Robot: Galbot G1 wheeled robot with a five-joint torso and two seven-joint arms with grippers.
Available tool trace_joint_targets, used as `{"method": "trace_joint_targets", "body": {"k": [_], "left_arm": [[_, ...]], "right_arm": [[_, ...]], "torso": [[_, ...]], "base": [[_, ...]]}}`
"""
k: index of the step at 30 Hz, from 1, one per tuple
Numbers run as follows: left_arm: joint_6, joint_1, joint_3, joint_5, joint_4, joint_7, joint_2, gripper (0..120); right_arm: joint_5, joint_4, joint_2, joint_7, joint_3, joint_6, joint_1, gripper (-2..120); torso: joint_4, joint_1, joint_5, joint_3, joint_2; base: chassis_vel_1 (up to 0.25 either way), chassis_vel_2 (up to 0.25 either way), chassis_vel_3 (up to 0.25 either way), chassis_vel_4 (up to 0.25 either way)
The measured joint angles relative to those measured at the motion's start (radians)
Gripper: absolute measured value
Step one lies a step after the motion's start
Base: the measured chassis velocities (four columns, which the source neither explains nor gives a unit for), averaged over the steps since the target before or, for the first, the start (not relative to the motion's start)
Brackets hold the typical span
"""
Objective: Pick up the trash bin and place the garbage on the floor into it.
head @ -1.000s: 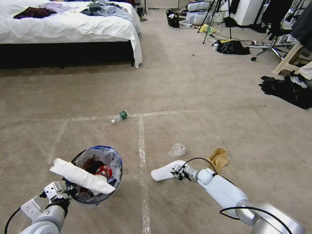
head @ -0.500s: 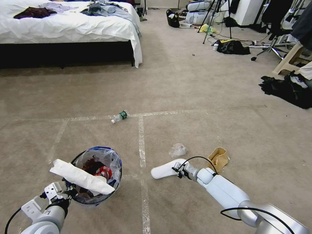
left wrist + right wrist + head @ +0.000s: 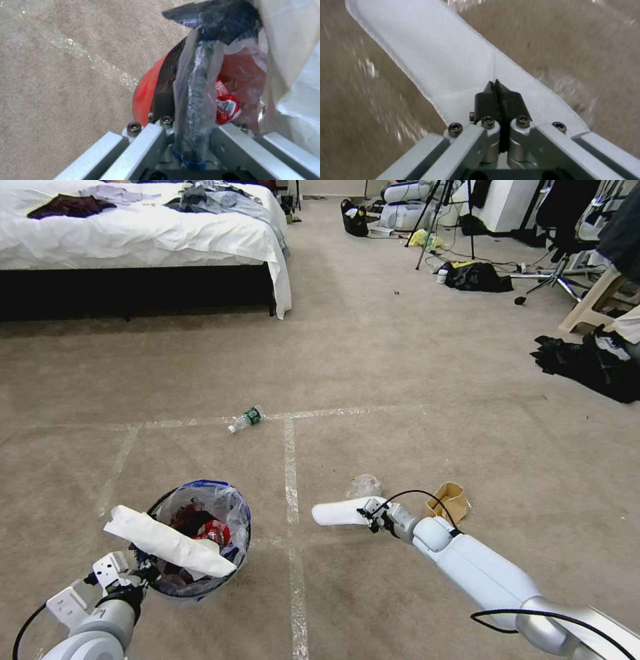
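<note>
The right gripper is pinched tight on one end of a flat white slipper, soft and light, sticking out ahead, while the left gripper squeezes the trash bin by its near rim.

White bed (clothes on top), black clothes heap, tripod

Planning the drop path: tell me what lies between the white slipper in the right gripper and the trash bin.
Head view: only bare carpet crossed by one whitish tape line separates the white slipper from the trash bin.
</note>
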Motion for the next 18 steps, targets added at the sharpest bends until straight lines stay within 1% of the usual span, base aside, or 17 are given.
{"method": "trace_joint_targets", "body": {"k": [1,2,4,6,7,9,10,12,18], "left_arm": [[0.001,0.000,0.000,-0.001,-0.001,0.000,0.001,0],[0.001,0.000,0.000,-0.001,-0.001,0.000,0.001,0],[0.003,-0.001,0.000,-0.002,-0.003,-0.001,0.001,0],[0.003,-0.001,0.000,-0.002,-0.003,-0.001,0.001,0],[0.004,-0.002,0.000,-0.002,-0.004,-0.001,0.001,0],[0.004,-0.002,0.000,-0.002,-0.005,-0.002,0.001,0],[0.005,-0.003,0.001,-0.002,-0.007,-0.002,0.000,0],[0.005,-0.003,0.001,-0.002,-0.008,-0.003,0.000,0],[0.006,0.001,-0.002,-0.003,-0.017,-0.003,0.002,0]], "right_arm": [[0.052,0.077,-0.026,0.013,0.010,-0.008,-0.008,0],[0.052,0.077,-0.026,0.013,0.010,-0.008,-0.008,0],[0.124,0.211,-0.058,0.024,0.022,-0.015,-0.017,0],[0.132,0.226,-0.061,0.025,0.023,-0.016,-0.018,0],[0.158,0.293,-0.071,0.028,0.029,-0.014,-0.020,0],[0.162,0.307,-0.072,0.028,0.031,-0.012,-0.020,0],[0.183,0.375,-0.075,0.028,0.040,0.002,-0.015,0],[0.196,0.395,-0.075,0.028,0.040,0.006,-0.009,0],[0.304,0.495,-0.051,0.004,0.021,0.061,0.022,0]], "torso": [[0.0000,0.000,-0.0001,0.000,0.000],[0.0000,0.000,-0.0001,0.000,0.000],[0.0000,0.000,-0.0001,0.000,0.000],[0.0000,0.000,-0.0001,0.000,0.000],[0.0001,0.000,-0.0003,0.000,0.000],[0.0001,0.000,-0.0003,0.000,0.000],[0.0001,0.000,-0.0002,0.000,0.000],[0.0000,0.000,-0.0002,0.000,0.000],[0.0001,0.000,-0.0002,0.000,0.000]], "base": [[0.000,0.000,0.000,0.000],[0.000,0.000,0.000,0.000],[0.000,0.000,0.000,0.000],[0.000,0.000,0.000,0.000],[0.000,0.000,0.000,0.000],[0.000,0.000,0.000,0.000],[0.000,0.000,0.000,0.000],[0.000,0.000,0.000,0.000],[0.000,0.000,0.000,0.000]]}}
